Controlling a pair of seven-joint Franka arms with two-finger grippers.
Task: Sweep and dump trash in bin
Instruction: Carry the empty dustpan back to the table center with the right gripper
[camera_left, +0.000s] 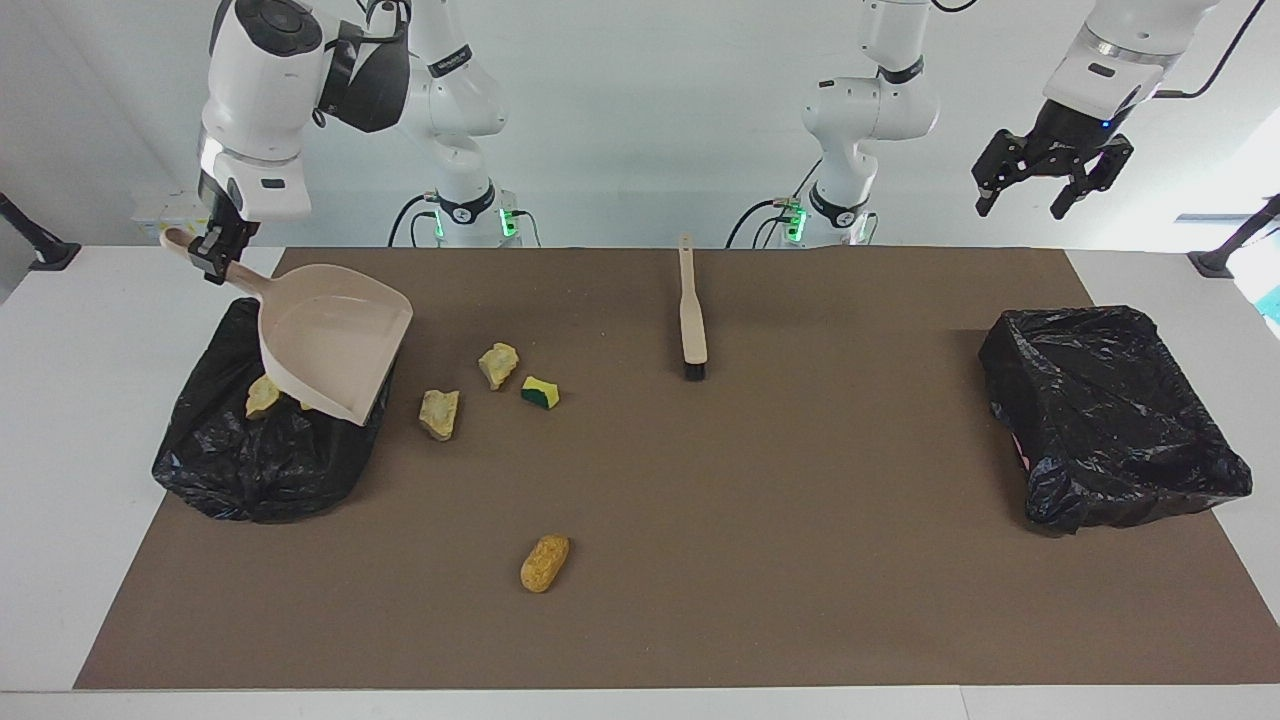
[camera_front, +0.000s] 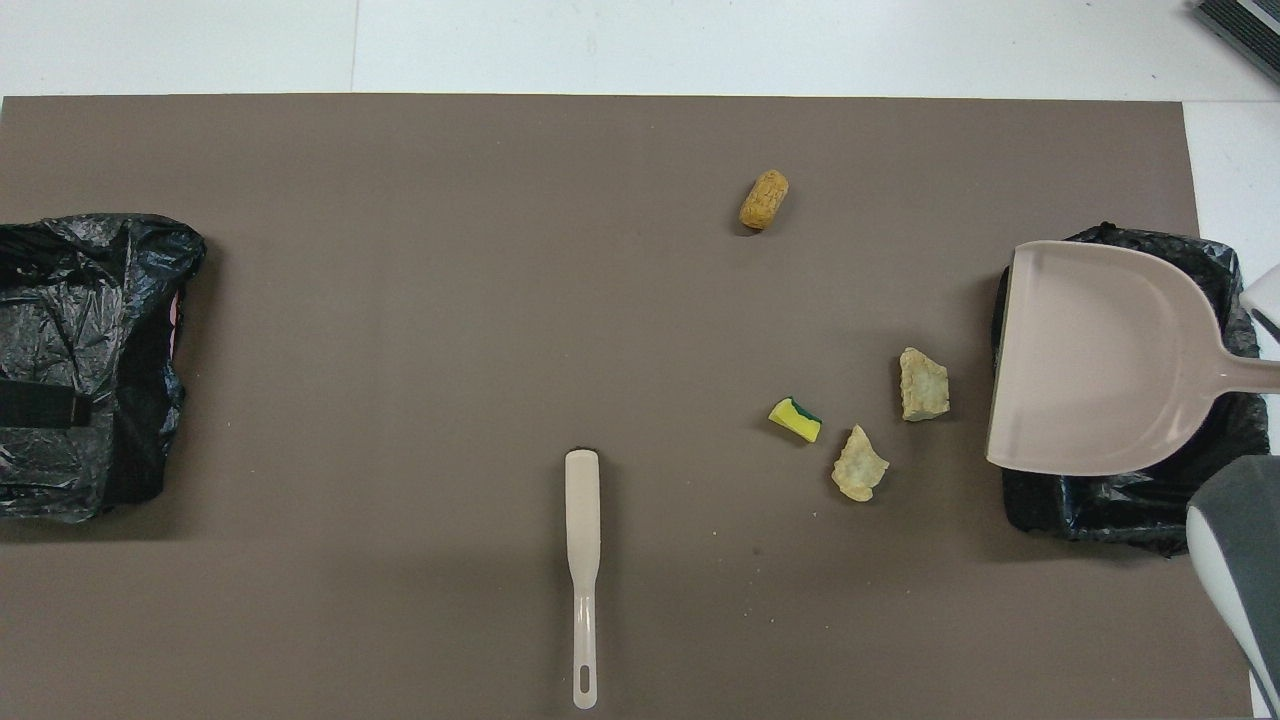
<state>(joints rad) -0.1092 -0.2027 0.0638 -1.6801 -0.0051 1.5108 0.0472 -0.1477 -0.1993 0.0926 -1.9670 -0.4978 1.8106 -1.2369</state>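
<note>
Dump step: my right gripper (camera_left: 213, 262) clamped on dustpan (camera_left: 335, 340) handle, over bin (camera_left: 265, 450). Left gripper (camera_left: 1050, 180) waits, fingers apart. Four trash chunks (camera_left: 440, 413) on mat, 3 o'clock of bin; bin contents mostly hidden. Next: lower pan, fetch brush (camera_left: 690, 315).

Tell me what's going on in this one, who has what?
The right pincer is shut on the handle of the beige dustpan, holding it over the black-bagged bin at the right arm's end of the table. One tan chunk shows inside that bin. Four pieces of trash remain on the brown mat: two tan chunks, a yellow-and-green piece and an orange-brown one. The brush lies untouched. The left pincer waits open, raised near the second bin.
</note>
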